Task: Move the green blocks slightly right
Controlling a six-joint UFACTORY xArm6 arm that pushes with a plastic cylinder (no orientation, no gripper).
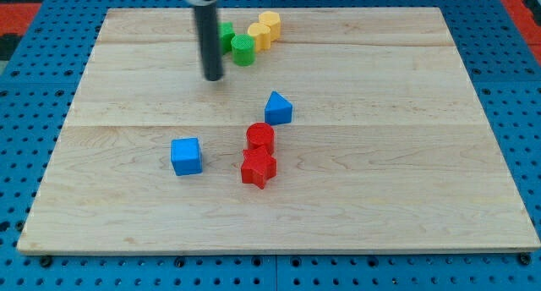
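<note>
Two green blocks are seen at the far side of the wooden board (406, 198): a green cylinder (243, 49) and, just left of it, a second green block (226, 33) whose shape is partly hidden behind the rod. Two yellow blocks (265, 30) are pressed against them on the right. My tip (214, 76) is set down on the board just left of and slightly nearer than the green pair, close to them; contact cannot be confirmed. No hand is fitted, only the plain rod, so nothing is held.

The approach appears to be finished and the push itself is judged to be the step in hand. A short, gentle slide rightward is called for, kept in line with the greens; the yellow blocks will likely be shoved along too. A blue cube (186, 156), a blue triangular block (277, 109) and two red blocks (259, 154) lie nearer, well apart.
</note>
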